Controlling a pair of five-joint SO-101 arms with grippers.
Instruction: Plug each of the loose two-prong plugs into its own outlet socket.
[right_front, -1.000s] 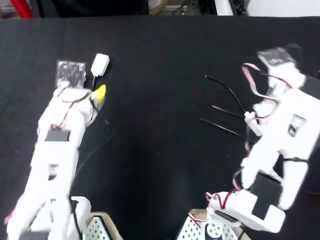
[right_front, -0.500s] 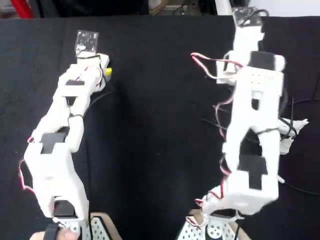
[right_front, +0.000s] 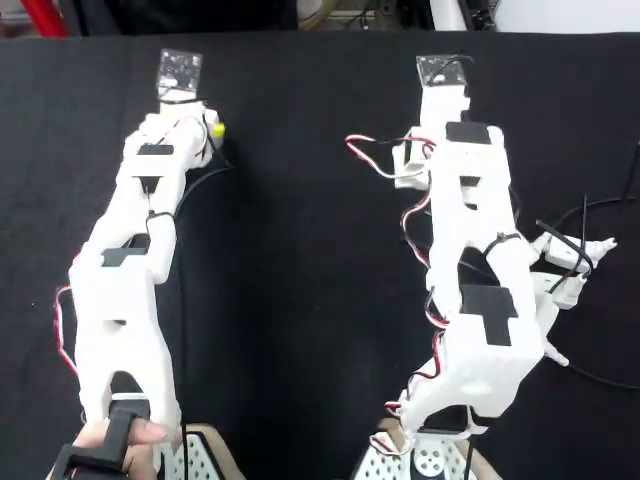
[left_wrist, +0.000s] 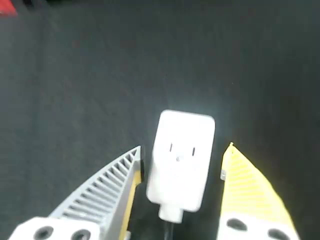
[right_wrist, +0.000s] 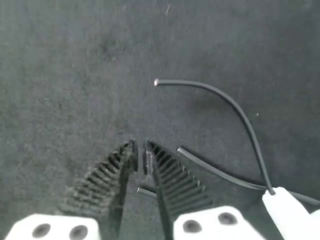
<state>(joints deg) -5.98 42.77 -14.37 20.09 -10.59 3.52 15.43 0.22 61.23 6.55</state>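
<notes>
A white outlet socket (left_wrist: 182, 160) lies on the black cloth with its slotted face up and a cord leaving its near end. My left gripper (left_wrist: 183, 149) is open, its grey finger (left_wrist: 107, 192) and yellow finger (left_wrist: 247, 185) on either side of the socket, not pressing it. In the high view only the yellow fingertip (right_front: 214, 130) sticks out beside the stretched left arm. My right gripper (right_wrist: 140, 150) is shut on nothing, just above the cloth beside thin black cords (right_wrist: 225, 100). A white plug (right_wrist: 289, 211) sits at the cords' end. Two white plugs (right_front: 568, 252) lie right of the right arm (right_front: 465, 200).
Black cords (right_front: 590, 215) loop across the cloth at the right edge. A short cord end (right_wrist: 146, 191) lies under the right fingers. The cloth between the two arms (right_front: 300, 250) is bare, and the table's far edge (right_front: 320, 32) runs just behind both arms.
Both arms have stretched toward the far side. The left gripper came over the socket, which now lies between its fingers. The right arm swung from the right edge toward the middle.
</notes>
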